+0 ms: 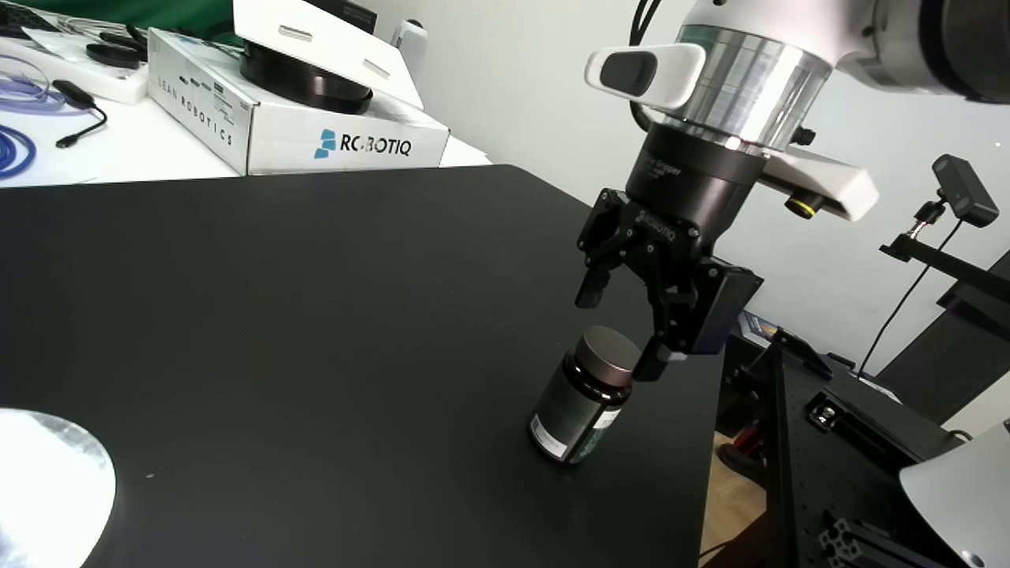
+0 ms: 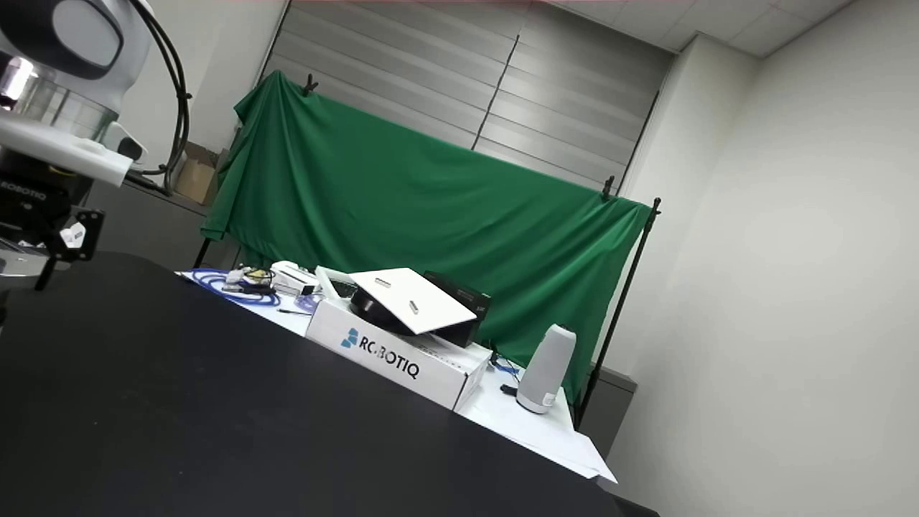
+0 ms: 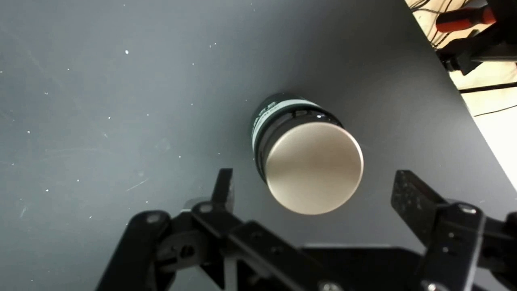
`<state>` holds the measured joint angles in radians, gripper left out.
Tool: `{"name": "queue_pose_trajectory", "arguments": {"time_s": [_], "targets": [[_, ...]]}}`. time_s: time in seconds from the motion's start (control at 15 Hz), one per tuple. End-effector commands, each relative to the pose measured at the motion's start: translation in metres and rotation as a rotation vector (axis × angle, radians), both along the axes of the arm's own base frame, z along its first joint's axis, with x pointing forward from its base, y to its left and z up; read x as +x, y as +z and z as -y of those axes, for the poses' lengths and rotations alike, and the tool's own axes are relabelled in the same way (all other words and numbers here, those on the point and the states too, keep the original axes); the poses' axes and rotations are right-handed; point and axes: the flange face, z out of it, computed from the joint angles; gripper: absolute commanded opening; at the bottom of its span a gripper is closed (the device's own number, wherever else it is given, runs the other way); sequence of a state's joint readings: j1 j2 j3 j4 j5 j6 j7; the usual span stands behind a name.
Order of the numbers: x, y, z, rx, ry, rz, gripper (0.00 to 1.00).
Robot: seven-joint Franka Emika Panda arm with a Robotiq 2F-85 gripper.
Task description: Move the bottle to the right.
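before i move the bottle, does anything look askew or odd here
The white panel does: in both exterior views it sits tilted over a black round object on the Robotiq box, not flat. The bottle stands upright, no spill visible.

One bottle (one claw)

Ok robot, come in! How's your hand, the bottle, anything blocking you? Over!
Hand open, not gripping. Bottle standing on black table. Nothing seen between hand and bottle.
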<state>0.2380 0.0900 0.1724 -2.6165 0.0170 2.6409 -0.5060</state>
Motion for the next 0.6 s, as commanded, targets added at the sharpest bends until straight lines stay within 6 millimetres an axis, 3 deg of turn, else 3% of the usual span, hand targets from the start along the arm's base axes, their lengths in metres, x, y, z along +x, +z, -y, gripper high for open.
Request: {"name": "queue_pose_trajectory", "arguments": {"time_s": [0.0,0.47,0.53], "targets": [[0.0081,-0.0086,-0.0048,0.006,-0.019,-0.005,1.0],[0.0067,-0.0155,-0.005,0.005,-0.019,-0.027,1.0],[0.0069,-0.0158,-0.0043,0.006,-0.019,-0.023,0.93]]}}
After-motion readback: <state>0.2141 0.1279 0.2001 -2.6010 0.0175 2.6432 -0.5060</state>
